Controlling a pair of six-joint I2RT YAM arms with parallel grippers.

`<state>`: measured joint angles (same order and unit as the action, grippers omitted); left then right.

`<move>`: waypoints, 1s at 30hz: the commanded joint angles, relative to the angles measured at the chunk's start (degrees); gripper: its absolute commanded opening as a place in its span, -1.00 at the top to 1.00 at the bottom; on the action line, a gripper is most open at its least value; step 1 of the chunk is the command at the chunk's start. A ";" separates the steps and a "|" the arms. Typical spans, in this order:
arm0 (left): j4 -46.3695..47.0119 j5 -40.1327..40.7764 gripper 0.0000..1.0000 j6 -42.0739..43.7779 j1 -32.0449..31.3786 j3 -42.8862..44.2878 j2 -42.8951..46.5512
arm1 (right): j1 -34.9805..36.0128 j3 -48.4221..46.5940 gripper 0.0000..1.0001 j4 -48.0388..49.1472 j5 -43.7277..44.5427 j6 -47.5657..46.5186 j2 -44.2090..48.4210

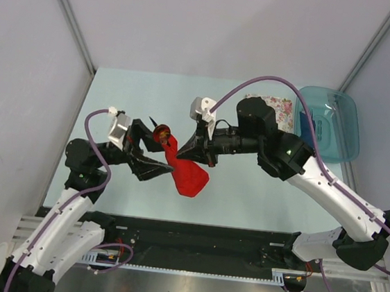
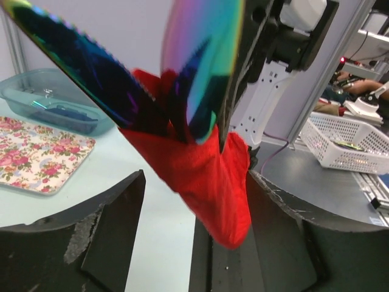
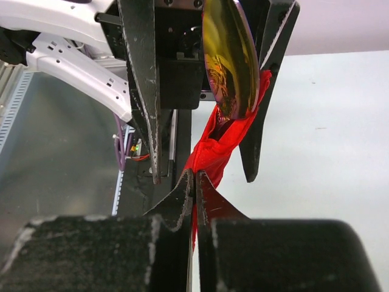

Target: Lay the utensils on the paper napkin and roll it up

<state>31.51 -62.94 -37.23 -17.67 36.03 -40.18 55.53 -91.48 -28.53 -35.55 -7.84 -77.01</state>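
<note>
The red paper napkin [image 1: 190,178] is bunched into a loose bundle held above the table, and the utensils' heads [image 1: 160,132] stick out of its top. My right gripper [image 1: 184,153] is shut on the napkin's twisted middle; the right wrist view shows the jaws pinched on the red paper [image 3: 209,152]. A gold spoon head [image 3: 228,61] rises above it. My left gripper [image 1: 161,151] is open, its fingers [image 2: 91,237] straddling the bundle [image 2: 206,176]. Iridescent utensil heads [image 2: 200,61] fill the top of the left wrist view.
A white floral napkin [image 1: 277,111] lies at the table's back right, also in the left wrist view [image 2: 36,152]. A teal plastic bin [image 1: 330,122] sits beside it at the right edge. A white basket [image 2: 352,143] stands off the table.
</note>
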 commanded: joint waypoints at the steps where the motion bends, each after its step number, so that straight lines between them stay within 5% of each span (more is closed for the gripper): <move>1: 3.56 2.73 -0.42 -4.16 -0.87 4.04 -0.51 | 1.07 -0.45 1.00 4.10 2.33 -1.83 2.22; 9: 4.26 2.38 -0.17 -3.63 -2.98 5.72 -2.62 | 1.34 -0.19 1.00 7.35 4.34 -0.08 2.13; 24: 7.51 2.82 -0.11 -4.95 -3.42 1.76 -2.62 | 1.51 0.34 1.00 10.69 5.93 2.30 2.75; 30: 9.36 3.44 0.17 -6.27 -3.51 1.85 -2.79 | 1.69 0.60 1.00 10.34 5.67 2.12 2.57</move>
<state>36.93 -59.99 -41.82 -20.73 37.93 -43.11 56.82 -90.74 -23.38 -30.41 -6.00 -76.53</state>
